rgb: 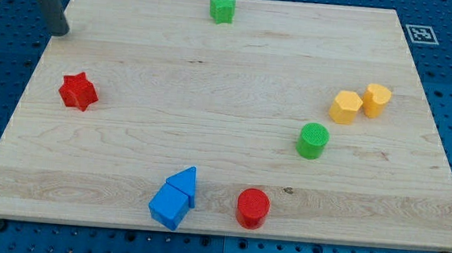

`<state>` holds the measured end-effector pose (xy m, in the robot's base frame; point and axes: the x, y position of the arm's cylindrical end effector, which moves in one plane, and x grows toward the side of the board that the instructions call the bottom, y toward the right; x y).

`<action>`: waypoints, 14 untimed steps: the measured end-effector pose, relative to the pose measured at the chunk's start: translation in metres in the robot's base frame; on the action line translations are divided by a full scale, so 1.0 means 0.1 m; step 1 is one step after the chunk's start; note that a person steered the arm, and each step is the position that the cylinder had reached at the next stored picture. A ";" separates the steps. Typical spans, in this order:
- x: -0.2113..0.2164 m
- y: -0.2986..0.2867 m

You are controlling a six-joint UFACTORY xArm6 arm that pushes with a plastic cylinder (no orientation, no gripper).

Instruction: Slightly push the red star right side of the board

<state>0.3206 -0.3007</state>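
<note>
The red star (78, 91) lies near the left edge of the wooden board (214, 77). My tip (59, 31) is at the board's upper left edge, above the star and a little to its left, well apart from it. The rod rises from it toward the view's top left corner.
A green star (222, 7) sits at the top middle. Two yellow blocks (345, 107) (377, 100) touch at the right, with a green cylinder (313, 141) below them. A blue cube (169, 206) and blue triangle (183, 183) touch at the bottom, beside a red cylinder (253, 208).
</note>
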 end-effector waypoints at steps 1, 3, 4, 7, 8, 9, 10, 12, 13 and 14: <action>0.16 0.06; 0.72 0.14; 1.11 0.14; 1.42 0.84; 1.38 1.10; 1.38 1.17; 1.37 1.12; 1.38 0.65; 1.30 0.61; 1.16 0.89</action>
<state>0.4369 -0.2114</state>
